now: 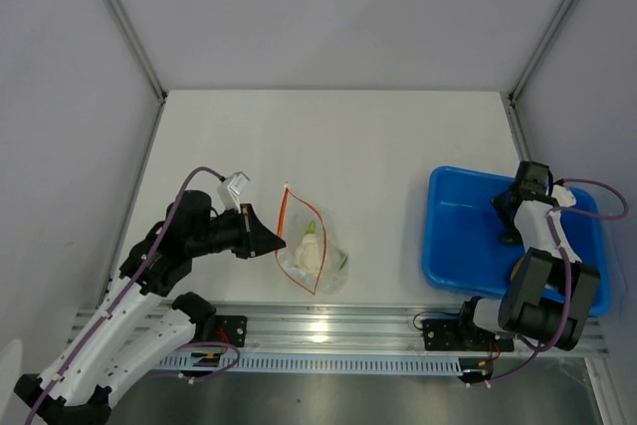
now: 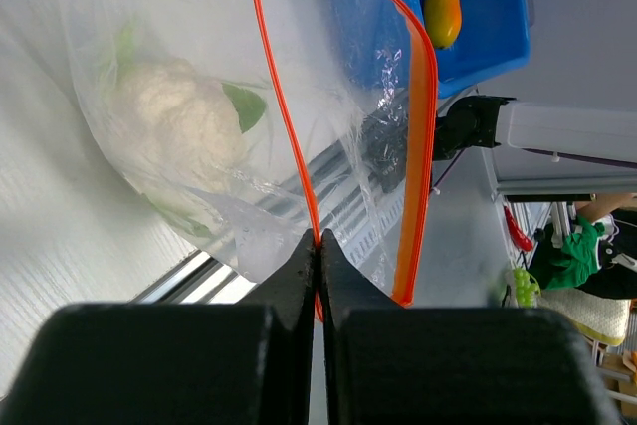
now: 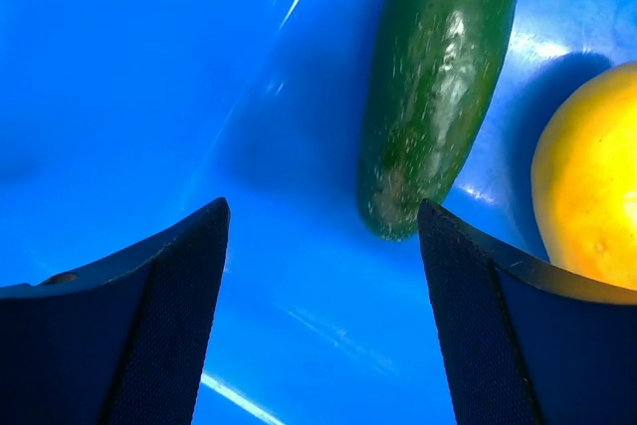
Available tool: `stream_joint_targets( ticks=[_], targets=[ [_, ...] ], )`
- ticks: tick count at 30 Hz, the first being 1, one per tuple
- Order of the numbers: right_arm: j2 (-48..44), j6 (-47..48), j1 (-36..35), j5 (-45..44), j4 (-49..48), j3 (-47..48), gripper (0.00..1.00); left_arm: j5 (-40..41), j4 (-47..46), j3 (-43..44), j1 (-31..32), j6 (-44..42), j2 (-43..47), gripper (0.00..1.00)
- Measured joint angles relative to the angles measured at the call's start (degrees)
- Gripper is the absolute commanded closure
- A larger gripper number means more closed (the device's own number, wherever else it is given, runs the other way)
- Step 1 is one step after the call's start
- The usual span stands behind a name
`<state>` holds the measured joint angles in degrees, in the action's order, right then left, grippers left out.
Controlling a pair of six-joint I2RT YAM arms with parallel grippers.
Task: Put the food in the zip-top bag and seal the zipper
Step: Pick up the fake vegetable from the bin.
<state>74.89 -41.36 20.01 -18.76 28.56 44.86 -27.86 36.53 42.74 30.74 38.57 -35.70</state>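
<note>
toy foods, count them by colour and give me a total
pale green-white leafy lump, in the clear bag: 1
dark green cucumber, in the blue tray: 1
yellow-orange fruit, in the blue tray: 1
total: 3

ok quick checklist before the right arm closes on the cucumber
1. left gripper pinching the zipper: ok
2. zip-top bag mouth open: ok
3. leafy lump inside the bag: ok
4. right gripper jaws apart over the blue tray: ok
5. cucumber centred between the jaws: not ok, it sits off to one side
6. yellow fruit clear of the jaws: ok
</note>
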Motion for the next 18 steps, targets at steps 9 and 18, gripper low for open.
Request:
stream_joint_targets(
  ticks=[9,18],
  targets=[
    [2.01,0.24,1.29,-2.25,-1.88,-1.81,0.23,-0.24,-0.02,0.00,0.00,0.00,0.07,0.99],
    [5.62,0.37,2.47,-3.06,-4.11,-5.11,0.50,-1.42,0.02,0.00,0.00,-0.04,-0.72,0.99]
  ],
)
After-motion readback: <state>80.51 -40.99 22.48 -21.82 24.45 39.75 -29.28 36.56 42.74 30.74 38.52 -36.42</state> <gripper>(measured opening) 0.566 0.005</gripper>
